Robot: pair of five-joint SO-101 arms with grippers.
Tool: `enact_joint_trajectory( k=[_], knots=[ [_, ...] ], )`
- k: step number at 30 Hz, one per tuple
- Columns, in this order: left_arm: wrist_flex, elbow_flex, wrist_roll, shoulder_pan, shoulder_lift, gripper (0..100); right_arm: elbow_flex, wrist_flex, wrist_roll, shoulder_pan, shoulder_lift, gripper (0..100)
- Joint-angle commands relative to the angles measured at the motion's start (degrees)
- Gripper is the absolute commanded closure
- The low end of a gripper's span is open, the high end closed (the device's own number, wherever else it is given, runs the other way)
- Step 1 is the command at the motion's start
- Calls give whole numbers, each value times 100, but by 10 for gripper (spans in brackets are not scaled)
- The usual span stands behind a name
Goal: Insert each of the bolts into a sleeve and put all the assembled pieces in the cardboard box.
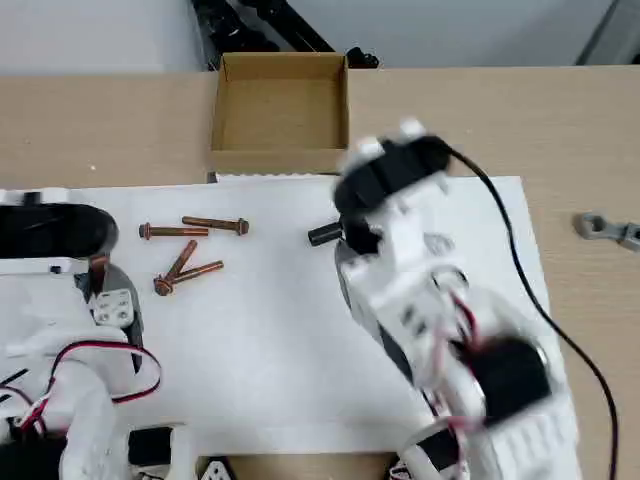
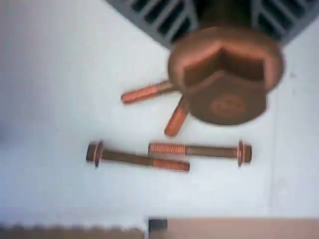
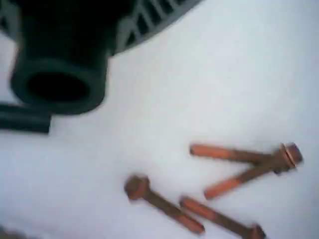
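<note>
Well, in the high view I judge the job to be at its very start. The cardboard box (image 1: 280, 158) stands near the far edge of the desk (image 1: 110, 120), and I can see nothing assembled in it. Four loose bolts (image 1: 215, 224) lie on the white sheet (image 1: 260, 330) toward the desk's left edge, two nearly in line and two meeting at their heads. My left pincer (image 1: 100, 285) is close to that left edge, with the copper of a hex flange bolt (image 1: 98, 268) showing between its jaws. My right pincer (image 1: 348, 238) is over the middle of the sheet. A black sleeve (image 1: 323, 234) juts out just beside it, but from here I cannot tell whether that is the one I grip.

In the left wrist view, my left pincer is closed on the hex flange bolt's shank, with the head turned toward the lens. The loose bolts lie on the sheet beyond it, apart from it.

In the right wrist view, my right pincer is closed around the held sleeve (image 3: 57, 84), whose open bore looks empty. A second sleeve (image 3: 22, 122) lies on the sheet just beside it.

So no bolt is in a sleeve yet. This first pair must be joined, then the other four bolts, and everything boxed.
</note>
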Motion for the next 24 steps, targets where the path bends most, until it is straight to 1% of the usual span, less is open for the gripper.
enact_joint_trajectory(
  k=[1,3,6,9,11,14,17,21,24],
  knots=[
    [-756,92,598,0,0,995,1292,-1033,-62,-374,-1490,995],
    [-1204,277,774,0,0,995,2338,-1771,-53,-673,-2246,995],
    [-1793,593,800,132,-18,995,3903,-3029,-62,-971,-3257,995],
    [-2180,804,800,747,-18,995,5336,-4259,-35,-1103,-4048,995],
    [-2391,875,800,1248,9,995,6031,-4769,0,-1174,-4356,995],
    [-2699,954,800,1679,18,995,6488,-5015,18,-1314,-4505,995],
    [-2796,927,800,1960,18,995,6505,-5112,26,-1464,-4505,995],
    [-2840,919,826,2655,18,995,6497,-5209,44,-1464,-4505,995],
    [-3077,919,985,3033,26,995,6497,-5218,18,-1473,-4505,995]
  ],
)
